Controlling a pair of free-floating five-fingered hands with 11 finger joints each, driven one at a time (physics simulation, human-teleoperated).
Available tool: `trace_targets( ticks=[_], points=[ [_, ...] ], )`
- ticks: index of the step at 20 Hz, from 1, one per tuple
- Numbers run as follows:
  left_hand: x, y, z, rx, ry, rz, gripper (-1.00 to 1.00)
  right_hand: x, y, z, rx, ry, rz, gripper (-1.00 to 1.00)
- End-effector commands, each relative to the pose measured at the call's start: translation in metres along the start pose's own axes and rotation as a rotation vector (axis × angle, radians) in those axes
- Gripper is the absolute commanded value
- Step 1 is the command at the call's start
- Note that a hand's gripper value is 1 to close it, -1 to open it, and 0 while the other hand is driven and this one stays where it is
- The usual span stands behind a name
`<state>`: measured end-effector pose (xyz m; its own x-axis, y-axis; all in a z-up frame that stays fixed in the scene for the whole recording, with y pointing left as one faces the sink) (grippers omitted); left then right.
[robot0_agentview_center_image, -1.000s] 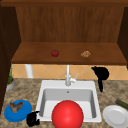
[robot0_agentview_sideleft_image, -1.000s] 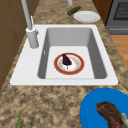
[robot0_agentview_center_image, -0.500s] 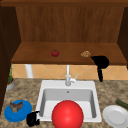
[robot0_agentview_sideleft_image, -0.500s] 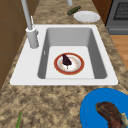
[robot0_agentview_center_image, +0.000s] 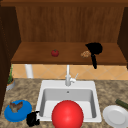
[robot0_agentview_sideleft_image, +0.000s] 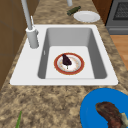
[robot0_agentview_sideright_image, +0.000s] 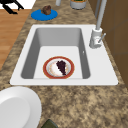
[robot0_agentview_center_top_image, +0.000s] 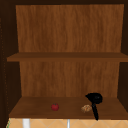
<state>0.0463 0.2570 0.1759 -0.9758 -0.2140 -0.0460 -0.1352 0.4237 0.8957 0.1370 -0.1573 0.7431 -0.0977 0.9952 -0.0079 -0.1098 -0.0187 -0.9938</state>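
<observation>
My right hand (robot0_agentview_center_image: 94, 48) hangs at the right of the lower wooden shelf (robot0_agentview_center_image: 37, 56), close beside a small brown lump of food (robot0_agentview_center_image: 85, 54); a straight black part of it points down past the shelf's front edge. The upper view has this hand (robot0_agentview_center_top_image: 95, 98) next to the same lump (robot0_agentview_center_top_image: 86, 108). A small red fruit (robot0_agentview_center_image: 55, 52) lies mid-shelf. My left hand (robot0_agentview_center_image: 33, 119) floats open at the counter's front, next to a blue plate (robot0_agentview_center_image: 11, 116) bearing a brown piece (robot0_agentview_center_image: 15, 106), and holds nothing. In the right side view it (robot0_agentview_sideright_image: 11, 5) is off the counter's edge.
The white sink (robot0_agentview_center_image: 45, 85) holds a red-rimmed plate (robot0_agentview_sideleft_image: 56, 63) with a dark bunch of grapes; from the front it is hidden behind a red ball (robot0_agentview_center_image: 67, 115). The faucet (robot0_agentview_center_image: 67, 77) stands behind. A white plate (robot0_agentview_center_image: 115, 115) and a green cucumber (robot0_agentview_center_image: 122, 103) lie at the right.
My right hand has risen from below the shelf and shifted left, up to the brown lump. The left hand and everything else have stayed put.
</observation>
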Motion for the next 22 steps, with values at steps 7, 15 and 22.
trace_targets(
  ticks=[7,15,22],
  points=[
    [0.0,0.0,0.0,0.0,0.0,0.0,0.0,0.013,0.007,-0.075,0.093,0.0,0.013,-1.0],
    [0.0,0.0,0.0,0.0,0.0,0.0,0.0,0.008,-0.007,-0.126,0.206,-0.004,-0.025,-1.0],
    [0.0,0.0,0.0,0.0,0.0,0.0,0.0,-0.002,-0.01,-0.168,0.322,0.005,0.013,-1.0]
  ],
)
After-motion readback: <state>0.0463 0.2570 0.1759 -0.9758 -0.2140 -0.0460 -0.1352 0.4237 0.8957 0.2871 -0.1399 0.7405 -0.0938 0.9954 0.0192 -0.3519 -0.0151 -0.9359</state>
